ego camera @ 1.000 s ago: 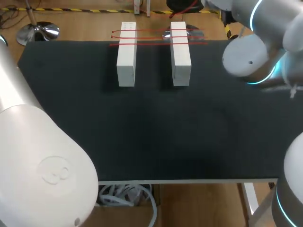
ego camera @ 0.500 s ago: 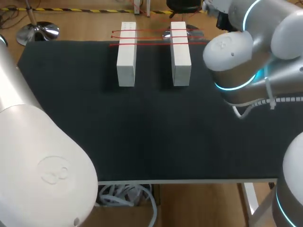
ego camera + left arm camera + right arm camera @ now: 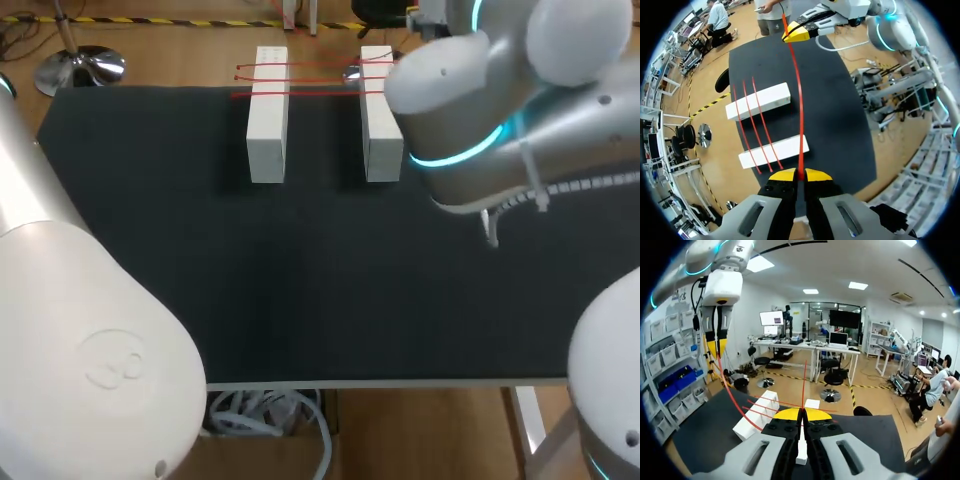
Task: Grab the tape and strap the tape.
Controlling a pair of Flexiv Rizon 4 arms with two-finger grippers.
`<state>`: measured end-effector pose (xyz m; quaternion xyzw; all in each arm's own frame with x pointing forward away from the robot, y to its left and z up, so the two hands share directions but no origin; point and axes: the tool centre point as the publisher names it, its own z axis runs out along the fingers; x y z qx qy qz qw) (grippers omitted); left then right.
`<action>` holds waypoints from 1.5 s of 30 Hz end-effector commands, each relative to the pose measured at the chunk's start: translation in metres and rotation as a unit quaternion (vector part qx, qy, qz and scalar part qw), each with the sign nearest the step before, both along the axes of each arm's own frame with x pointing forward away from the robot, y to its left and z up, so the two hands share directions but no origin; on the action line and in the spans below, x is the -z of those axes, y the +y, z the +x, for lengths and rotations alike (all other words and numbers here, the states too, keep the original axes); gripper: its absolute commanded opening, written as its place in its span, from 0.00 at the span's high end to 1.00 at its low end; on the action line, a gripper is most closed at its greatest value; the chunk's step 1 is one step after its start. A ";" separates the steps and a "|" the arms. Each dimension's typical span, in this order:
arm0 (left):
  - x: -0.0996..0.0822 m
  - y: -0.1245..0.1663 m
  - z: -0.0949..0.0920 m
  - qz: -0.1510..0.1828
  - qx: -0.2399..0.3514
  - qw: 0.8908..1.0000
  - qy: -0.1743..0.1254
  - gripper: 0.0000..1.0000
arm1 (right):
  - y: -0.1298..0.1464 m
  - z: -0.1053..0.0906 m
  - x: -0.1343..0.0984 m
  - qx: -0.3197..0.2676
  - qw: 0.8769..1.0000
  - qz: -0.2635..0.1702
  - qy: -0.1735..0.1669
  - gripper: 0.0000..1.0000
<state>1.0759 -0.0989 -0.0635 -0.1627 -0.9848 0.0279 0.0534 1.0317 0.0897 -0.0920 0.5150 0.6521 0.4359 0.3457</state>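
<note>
Red tape strip (image 3: 799,115), thin and flexible, is stretched in the air between both claws. Left claw (image 3: 800,173): yellow tips pressed narrowly together, clamping one end of the strip. Right claw (image 3: 801,413): tips likewise closed on the other end, well to the right of the left claw. Ahead of the left claw, two white rectangular blocks (image 3: 760,101) lie parallel on the black table (image 3: 840,125). Three more red strips (image 3: 756,131) lie across both blocks, beside the held strip.
</note>
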 end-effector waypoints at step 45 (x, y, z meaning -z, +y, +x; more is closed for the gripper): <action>0.000 0.000 -0.008 0.056 -0.154 0.987 -0.008 1.00 | 0.015 0.026 -0.004 -0.027 0.976 -0.189 0.101 1.00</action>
